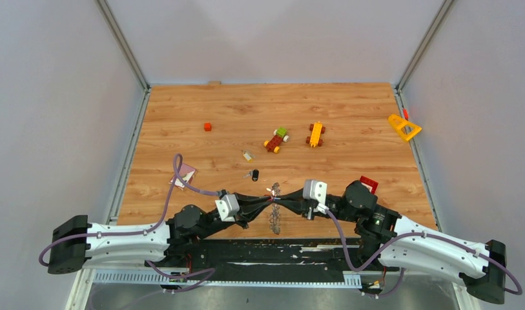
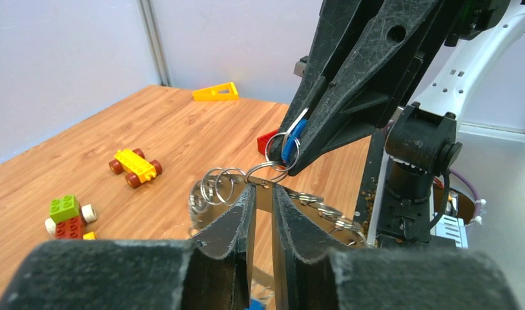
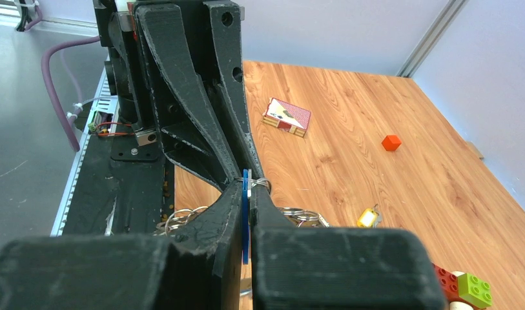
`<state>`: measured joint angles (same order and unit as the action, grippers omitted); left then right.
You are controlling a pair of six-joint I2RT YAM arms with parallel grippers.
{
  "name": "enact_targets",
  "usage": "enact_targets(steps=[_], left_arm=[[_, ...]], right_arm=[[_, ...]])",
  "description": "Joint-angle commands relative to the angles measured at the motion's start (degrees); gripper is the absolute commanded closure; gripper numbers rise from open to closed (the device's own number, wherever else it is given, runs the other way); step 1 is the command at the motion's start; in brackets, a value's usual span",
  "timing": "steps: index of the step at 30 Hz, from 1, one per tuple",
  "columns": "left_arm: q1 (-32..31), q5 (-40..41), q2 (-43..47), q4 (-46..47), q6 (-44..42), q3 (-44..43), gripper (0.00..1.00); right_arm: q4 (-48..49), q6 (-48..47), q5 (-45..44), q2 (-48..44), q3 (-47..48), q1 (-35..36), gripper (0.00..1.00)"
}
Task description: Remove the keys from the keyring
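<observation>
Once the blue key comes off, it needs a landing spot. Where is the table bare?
Bare wood: the strip along the back wall beyond the toy cars; the patch between the yellow car and the yellow triangle; left of the red cube. Crowded just ahead of the held keyring: a yellow key, a black key, a card box.

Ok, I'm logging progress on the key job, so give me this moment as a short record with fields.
left gripper: shut on the keyring, held on edge above the table
right gripper: shut on the blue key, tip to tip with the left
blue key: appears linked to the keyring by a small split ring
keys off the ring: black-headed key and yellow-headed key, loose on the table
other items: yellow toy vehicle, red cube, yellow triangle
</observation>
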<state>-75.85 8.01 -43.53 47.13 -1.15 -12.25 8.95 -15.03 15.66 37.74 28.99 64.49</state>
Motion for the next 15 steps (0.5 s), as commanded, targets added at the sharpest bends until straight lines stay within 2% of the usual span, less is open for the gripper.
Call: enact_targets(steps=[1,6,15], left_arm=[[-0.17,0.62,-0.37,3.14,0.60,-0.06,0.78],[-0.17,0.35,-0.43,2.99,0.88,-0.04,0.73],[-0.17,0.45,-0.33,2.79,0.88,0.02,0.69]], right_arm=[[5.11,1.15,1.80,-0.72,2.43,0.41,1.00],[4.95,0.88,1.57,-1.25,2.30,0.46,1.00],[4.47,0.57,1.43,-1.77,2.30,0.46,1.00]])
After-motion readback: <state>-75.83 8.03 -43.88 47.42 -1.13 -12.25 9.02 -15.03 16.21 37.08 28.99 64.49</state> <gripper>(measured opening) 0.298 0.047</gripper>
